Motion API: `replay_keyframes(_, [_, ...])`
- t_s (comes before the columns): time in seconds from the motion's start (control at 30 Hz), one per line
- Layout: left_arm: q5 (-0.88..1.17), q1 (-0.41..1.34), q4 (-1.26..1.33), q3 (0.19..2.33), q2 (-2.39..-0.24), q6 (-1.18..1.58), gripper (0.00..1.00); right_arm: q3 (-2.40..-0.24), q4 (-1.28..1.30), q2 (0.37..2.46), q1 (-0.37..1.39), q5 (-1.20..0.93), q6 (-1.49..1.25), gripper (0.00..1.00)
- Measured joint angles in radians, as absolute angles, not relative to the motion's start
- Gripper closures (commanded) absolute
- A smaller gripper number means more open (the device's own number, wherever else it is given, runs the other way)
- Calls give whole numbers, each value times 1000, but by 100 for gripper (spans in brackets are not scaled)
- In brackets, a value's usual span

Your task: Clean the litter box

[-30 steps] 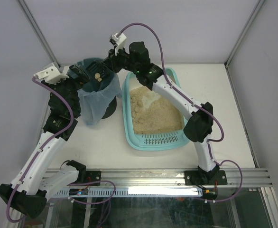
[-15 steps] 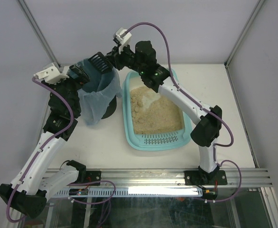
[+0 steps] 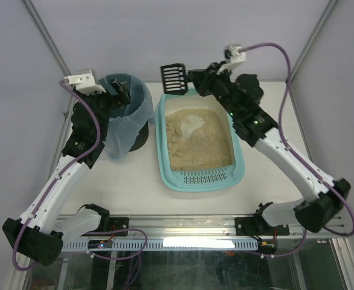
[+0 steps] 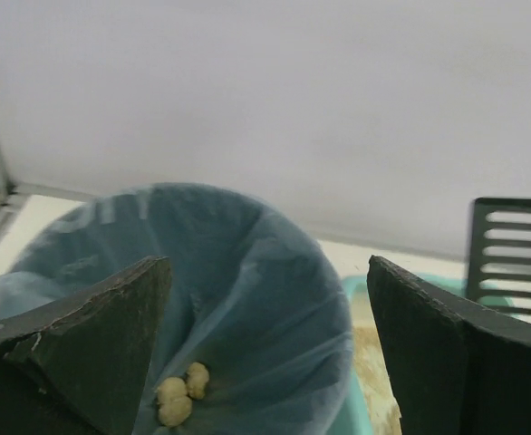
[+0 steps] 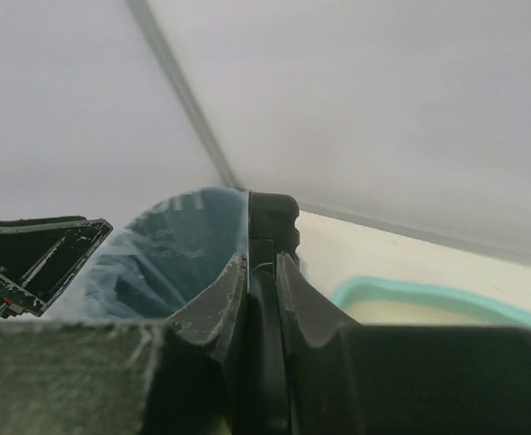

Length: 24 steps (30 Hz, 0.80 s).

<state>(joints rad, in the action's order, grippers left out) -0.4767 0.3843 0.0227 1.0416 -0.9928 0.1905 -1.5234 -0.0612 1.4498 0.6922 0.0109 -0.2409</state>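
The light teal litter box (image 3: 162, 158) lies mid-table with beige litter (image 3: 196, 144) and a slotted grate (image 3: 207, 177) at its near end. My right gripper (image 3: 196, 81) is shut on the handle of a black slotted scoop (image 3: 173, 77), which hangs over the box's far left corner. In the right wrist view the fingers (image 5: 222, 304) clamp the handle (image 5: 271, 228). My left gripper (image 3: 121, 92) stands open above the round bin (image 3: 130, 116). In the left wrist view its wide-spread fingers (image 4: 98, 331) frame the blue bag (image 4: 247, 272), with pale clumps (image 4: 179, 394) at the bottom.
The dark bin with its bluish liner stands just left of the litter box, close to the left frame post (image 3: 50, 45). The scoop (image 4: 515, 249) and the box's teal rim (image 4: 354, 292) show at the right of the left wrist view. A white wall rises behind.
The right arm has swung the scoop from above the bin rightwards to the litter box's far left corner. The left arm shifted slightly right at the bin, jaws still wide.
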Motion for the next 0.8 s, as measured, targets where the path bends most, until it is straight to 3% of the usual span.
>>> replay_keyframes(0.17, [-282,390,-24,1094,-1094,191,11,-1272,-48,1149,626,155,-306,100])
replay_keyframes(0.33, [-221,465,-72,1139,-1164,180,11,-1205,60,1052,585,232,-334,100])
replay_keyframes(0.57, [-212,611,-150,1211,-1292,161,14,-1201,281,1208,509,241,-346,100])
replay_keyframes(0.8, [-226,628,-218,1217,-1356,164,14,-1286,399,1477,436,139,-352,100])
